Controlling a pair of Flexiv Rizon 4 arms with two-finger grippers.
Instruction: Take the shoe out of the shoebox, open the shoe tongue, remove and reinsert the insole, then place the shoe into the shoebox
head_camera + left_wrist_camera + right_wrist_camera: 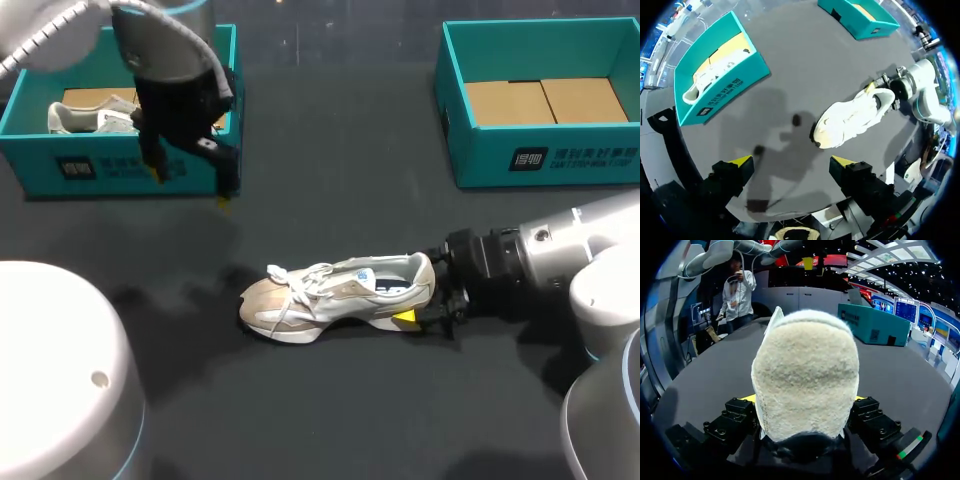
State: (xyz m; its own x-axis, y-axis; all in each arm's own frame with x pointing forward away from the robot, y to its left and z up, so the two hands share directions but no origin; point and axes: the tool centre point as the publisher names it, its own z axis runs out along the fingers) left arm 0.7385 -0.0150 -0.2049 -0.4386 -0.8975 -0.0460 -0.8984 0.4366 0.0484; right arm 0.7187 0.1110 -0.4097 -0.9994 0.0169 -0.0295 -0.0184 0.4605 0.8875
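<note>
A beige and white shoe (pixel 330 295) lies on its sole in the middle of the black table, toe toward my left side. My right gripper (pixel 418 292) is at its heel, one finger on each side, shut on the shoe. In the right wrist view the fuzzy heel (pixel 805 375) fills the space between the fingers of that gripper (pixel 802 400). My left gripper (pixel 190 186) hangs open and empty above the table, in front of the left teal shoebox (pixel 120 165). From the left wrist view the shoe (pixel 852 117) lies ahead of the open left gripper (pixel 791 162).
The left shoebox (pixel 725 90) holds a second pale shoe (pixel 90 115). A second teal shoebox (pixel 545 155) stands at the back right, only its cardboard floor showing inside.
</note>
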